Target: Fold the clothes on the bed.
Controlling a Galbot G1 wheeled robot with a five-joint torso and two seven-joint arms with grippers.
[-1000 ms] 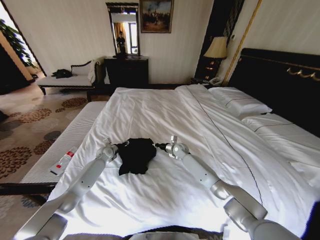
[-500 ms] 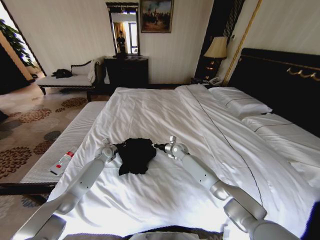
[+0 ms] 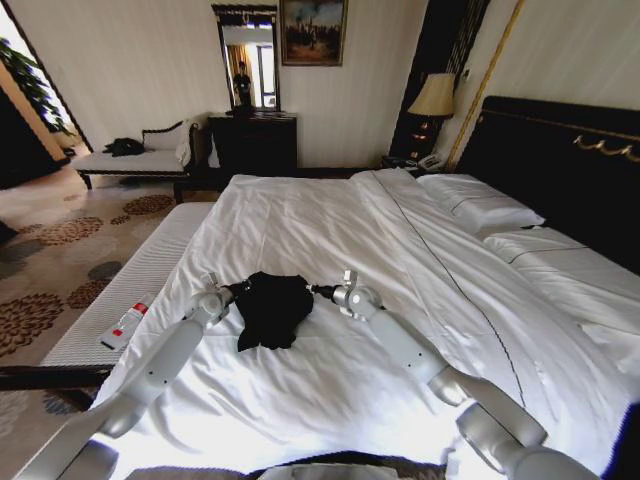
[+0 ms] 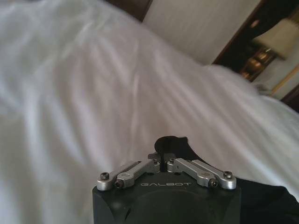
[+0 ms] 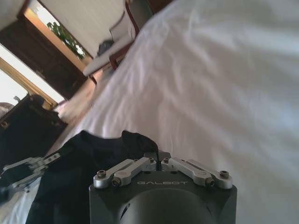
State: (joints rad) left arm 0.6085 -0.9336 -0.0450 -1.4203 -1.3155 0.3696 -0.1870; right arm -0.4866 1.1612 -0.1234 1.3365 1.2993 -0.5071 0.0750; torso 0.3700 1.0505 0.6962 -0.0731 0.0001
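Soft, limp black T-shirt (image 3: 272, 308) pinched at opposite edges between closed left claw (image 3: 238, 290) and right claw (image 3: 316, 292), best held by hems.

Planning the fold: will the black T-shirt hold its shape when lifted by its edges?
Probably not. The black T-shirt hangs over the bed, so it looks limp and light. Pinched by the left gripper and right gripper, jaws shut, its middle would likely sag.
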